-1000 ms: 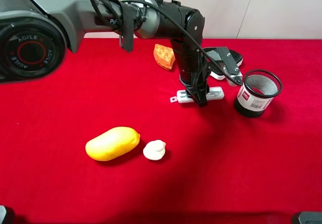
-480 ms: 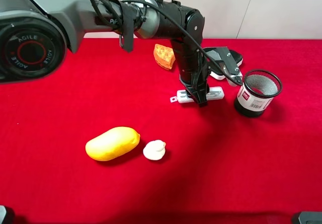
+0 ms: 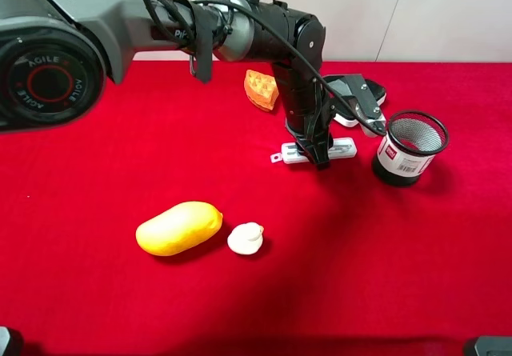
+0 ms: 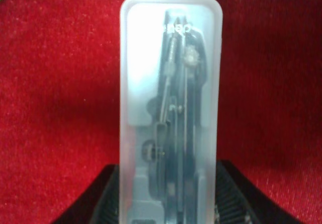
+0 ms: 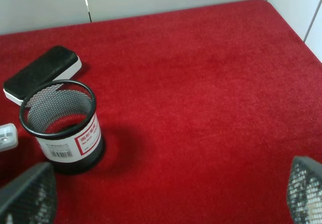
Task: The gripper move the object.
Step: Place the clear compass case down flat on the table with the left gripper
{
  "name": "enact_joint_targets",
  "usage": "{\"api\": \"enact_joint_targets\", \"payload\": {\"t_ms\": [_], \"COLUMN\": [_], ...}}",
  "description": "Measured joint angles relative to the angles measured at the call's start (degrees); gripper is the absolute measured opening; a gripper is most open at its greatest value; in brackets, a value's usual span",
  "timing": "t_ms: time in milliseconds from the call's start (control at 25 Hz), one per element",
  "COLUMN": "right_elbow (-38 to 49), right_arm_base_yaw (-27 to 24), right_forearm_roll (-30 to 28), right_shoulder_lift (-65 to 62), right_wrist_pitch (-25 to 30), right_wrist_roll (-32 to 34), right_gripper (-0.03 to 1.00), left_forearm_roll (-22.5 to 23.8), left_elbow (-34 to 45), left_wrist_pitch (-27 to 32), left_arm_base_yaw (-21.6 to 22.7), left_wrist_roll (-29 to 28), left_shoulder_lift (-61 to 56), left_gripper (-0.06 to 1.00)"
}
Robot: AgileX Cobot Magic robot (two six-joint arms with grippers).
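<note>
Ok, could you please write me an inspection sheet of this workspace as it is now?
Surface: red cloth, lying flat.
Job's things: plastic case, flat on the cloth.
Clutter: yellow fruit, small white piece, orange waffle piece, mesh cup, eraser block.
Grippers: left gripper closed on the case's long sides; right gripper open, holding nothing.
Cables: black cables along the left arm.
Surroundings: pale wall panels behind.
</note>
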Motion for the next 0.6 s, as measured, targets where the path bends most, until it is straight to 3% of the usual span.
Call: {"api": "enact_joint_targets", "payload": {"t_ms": [600], "right_elbow": [0.0], "right_arm_base_yaw": [0.0], "right_forearm_roll": [0.0], "right_shoulder_lift": [0.0], "right_wrist_pitch": [0.1], "right_wrist_roll": [0.0], "right_gripper": [0.69], "left_forearm_roll": [0.0], "left_elbow": [0.0], "left_wrist_pitch": [-0.3], "left_arm_base_yaw": [0.0], "left_wrist_roll": [1.2], "left_shoulder_lift": [0.0], "left_gripper": [0.44]}}
